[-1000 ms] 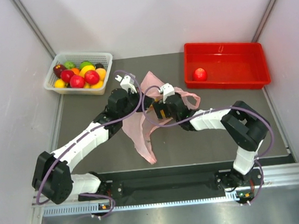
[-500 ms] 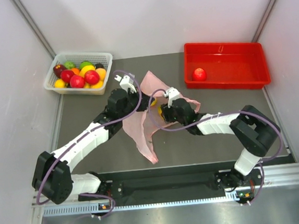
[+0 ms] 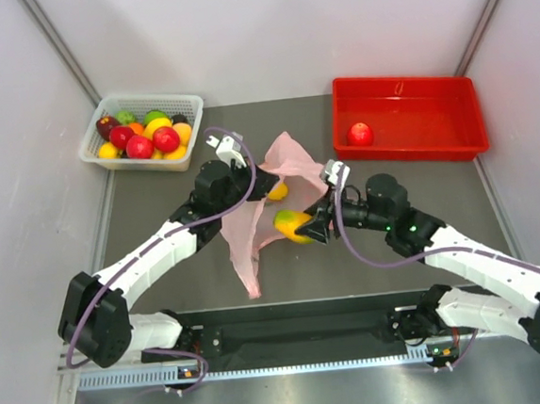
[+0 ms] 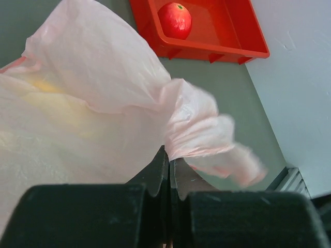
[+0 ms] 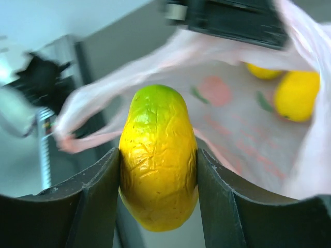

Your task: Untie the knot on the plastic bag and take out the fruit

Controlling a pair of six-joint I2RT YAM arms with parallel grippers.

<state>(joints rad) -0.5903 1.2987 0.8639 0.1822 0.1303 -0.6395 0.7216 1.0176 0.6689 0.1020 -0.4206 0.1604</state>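
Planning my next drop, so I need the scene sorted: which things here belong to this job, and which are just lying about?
Job:
plastic bag, pinched by left gripper
mango in right gripper
two yellow fruits in the bag
apple in red tray

Lying about:
white basket and its fruit pile

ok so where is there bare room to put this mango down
Red plastic tray: bare right of the red apple. Grey table: a bare strip between tray and right arm, another between white basket and left arm. Crowded: the fruit-filled basket and around the pink plastic bag.
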